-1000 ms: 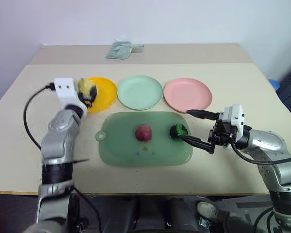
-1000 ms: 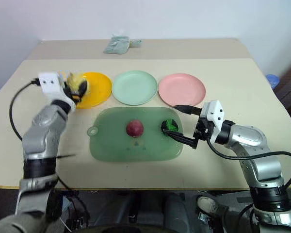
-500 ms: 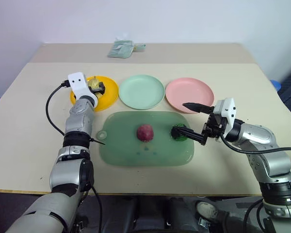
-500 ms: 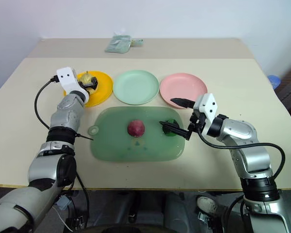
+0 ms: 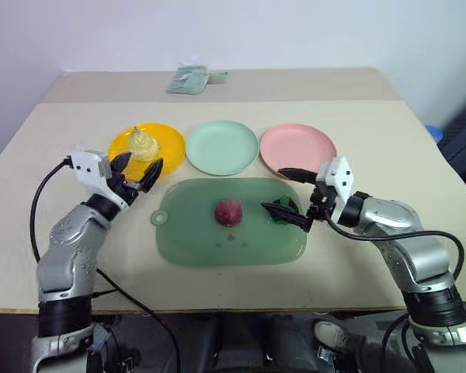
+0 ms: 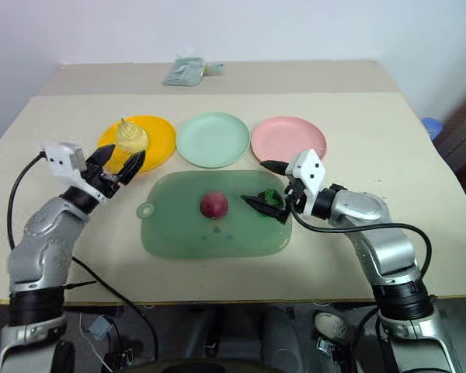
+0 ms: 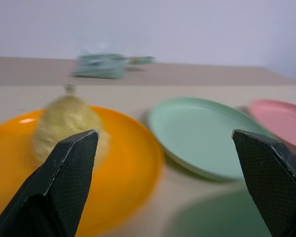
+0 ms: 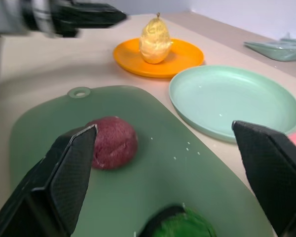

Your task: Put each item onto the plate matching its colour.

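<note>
Head views: pear (image 5: 144,144) stands on the orange plate (image 5: 171,144), left gripper (image 5: 137,172) beside it with fingers spread and empty; right gripper (image 6: 269,186), fingers wide, has one finger above the green lump (image 6: 273,199) on the board (image 6: 179,233)

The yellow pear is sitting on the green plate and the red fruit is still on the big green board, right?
Not quite. The yellow pear is sitting on the orange-yellow plate, not the green plate, which has nothing on it. The left eye view shows this. The rest is right: the red fruit is still on the big green board.
</note>
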Controlling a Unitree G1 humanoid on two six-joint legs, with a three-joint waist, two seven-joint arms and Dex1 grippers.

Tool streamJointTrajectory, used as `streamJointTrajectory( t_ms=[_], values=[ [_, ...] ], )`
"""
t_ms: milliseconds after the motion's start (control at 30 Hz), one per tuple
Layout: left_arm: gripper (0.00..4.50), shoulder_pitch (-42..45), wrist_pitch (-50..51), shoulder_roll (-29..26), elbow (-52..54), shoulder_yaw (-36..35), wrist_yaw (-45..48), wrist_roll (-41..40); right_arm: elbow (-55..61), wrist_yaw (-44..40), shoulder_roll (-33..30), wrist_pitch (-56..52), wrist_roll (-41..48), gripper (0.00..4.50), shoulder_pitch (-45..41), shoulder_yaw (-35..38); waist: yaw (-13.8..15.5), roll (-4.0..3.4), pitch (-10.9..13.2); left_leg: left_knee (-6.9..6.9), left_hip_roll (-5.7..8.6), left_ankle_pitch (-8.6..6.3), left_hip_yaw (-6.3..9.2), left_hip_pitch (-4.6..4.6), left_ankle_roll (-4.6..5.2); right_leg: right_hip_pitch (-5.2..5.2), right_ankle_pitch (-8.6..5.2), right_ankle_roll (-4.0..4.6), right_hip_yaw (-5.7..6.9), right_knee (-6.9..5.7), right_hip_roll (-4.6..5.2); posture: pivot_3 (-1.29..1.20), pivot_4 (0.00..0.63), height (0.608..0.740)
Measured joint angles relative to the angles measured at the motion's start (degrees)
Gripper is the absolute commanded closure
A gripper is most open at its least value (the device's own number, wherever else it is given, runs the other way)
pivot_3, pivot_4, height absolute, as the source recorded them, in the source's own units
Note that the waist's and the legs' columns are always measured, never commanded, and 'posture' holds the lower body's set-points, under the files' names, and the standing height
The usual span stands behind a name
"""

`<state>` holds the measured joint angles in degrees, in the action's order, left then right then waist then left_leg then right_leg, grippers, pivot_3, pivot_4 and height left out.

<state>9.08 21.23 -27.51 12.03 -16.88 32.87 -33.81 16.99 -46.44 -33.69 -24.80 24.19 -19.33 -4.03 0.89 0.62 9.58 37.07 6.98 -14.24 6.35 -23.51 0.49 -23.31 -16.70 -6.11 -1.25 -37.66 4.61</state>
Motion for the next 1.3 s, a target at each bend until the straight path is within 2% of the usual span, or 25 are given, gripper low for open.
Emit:
streamJointTrajectory(
  t_ms=[67,133,367,633,967,1000,1033,1100,1133,1300],
  values=[
    [0.06,-6.3,-0.2,-6.4,3.4,-0.2,9.7,-2.4,0.3,1.7,1.0,-2.5,-2.2,0.00,-2.5,-3.2,-0.4,0.01,0.0,-0.05,-0.01,-0.01,-0.03,0.01,0.00,-0.03,0.00,0.01,-0.03,0.02,0.00,0.00,0.150,0.740],
    [0.06,-10.2,-0.6,-9.9,4.7,-0.9,16.8,-3.9,0.3,3.2,2.0,-4.9,-3.8,0.00,-4.3,-5.6,-0.5,-0.11,0.0,-0.12,-0.03,-0.01,-0.05,0.01,0.00,-0.04,-0.02,0.05,-0.05,0.01,-0.01,0.00,0.150,0.740],
    [0.06,-16.9,-4.3,-16.1,4.9,-2.7,31.2,-4.3,0.7,5.4,5.1,-12.7,-5.5,0.00,-9.4,-11.2,0.0,-0.11,0.0,-0.07,-0.04,-0.24,0.00,0.02,0.38,-0.09,-0.03,0.08,0.02,0.16,-0.01,0.00,0.150,0.740],
    [0.06,-19.3,-7.0,-17.2,5.1,-3.1,36.9,-4.4,0.5,5.4,6.8,-20.5,-5.4,0.00,-10.9,-13.7,-0.5,-0.16,0.0,-0.16,-0.05,-0.25,-0.01,0.02,0.39,-0.13,-0.02,0.09,0.02,0.19,-0.02,0.00,0.150,0.740],
    [0.06,-20.3,-6.7,-17.6,7.0,-4.7,37.8,-5.0,-5.0,3.9,10.2,-22.1,-5.4,0.00,-12.4,-15.1,-0.5,-0.17,0.0,-0.15,-0.05,-0.25,-0.01,0.03,0.39,-0.13,-0.01,0.08,0.02,0.20,-0.03,0.00,0.150,0.740],
    [0.00,-20.4,-6.5,-17.6,7.3,-4.7,37.5,-5.2,-5.5,3.8,10.4,-22.1,-5.4,0.54,-12.6,-15.3,-0.5,-0.17,0.0,-0.15,-0.05,-0.25,-0.01,0.03,0.39,-0.13,-0.01,0.08,0.02,0.20,-0.03,0.00,0.150,0.740],
    [0.00,-20.5,-6.5,-17.6,7.6,-4.7,37.2,-5.2,-6.2,3.8,10.7,-22.1,-5.5,0.84,-12.8,-15.3,-0.6,-0.17,0.0,-0.15,-0.05,-0.25,-0.01,0.03,0.39,-0.12,-0.01,0.08,0.02,0.20,-0.03,0.00,0.150,0.740],
    [0.00,-20.8,-6.4,-17.5,8.2,-4.7,36.7,-5.3,-7.2,3.6,11.5,-21.9,-5.5,1.84,-13.1,-15.3,-0.6,-0.18,0.0,-0.15,-0.05,-0.25,-0.01,0.03,0.39,-0.13,-0.01,0.08,0.02,0.20,-0.03,0.00,0.150,0.740],
    [0.00,-20.9,-6.4,-17.4,8.6,-4.7,36.3,-5.4,-7.4,3.6,11.7,-21.9,-5.5,2.18,-13.2,-15.3,-0.6,-0.18,0.0,-0.15,-0.05,-0.25,-0.01,0.03,0.39,-0.13,-0.01,0.08,0.02,0.20,-0.03,0.00,0.150,0.740],
    [0.00,-21.8,-6.0,-16.6,9.2,-4.7,33.9,-5.6,-7.8,3.6,13.0,-22.1,-5.0,2.18,-14.8,-14.4,-0.6,-0.18,0.0,-0.15,-0.05,-0.25,-0.01,0.03,0.39,-0.13,-0.01,0.08,0.02,0.19,-0.04,0.00,0.150,0.740]
  ],
)
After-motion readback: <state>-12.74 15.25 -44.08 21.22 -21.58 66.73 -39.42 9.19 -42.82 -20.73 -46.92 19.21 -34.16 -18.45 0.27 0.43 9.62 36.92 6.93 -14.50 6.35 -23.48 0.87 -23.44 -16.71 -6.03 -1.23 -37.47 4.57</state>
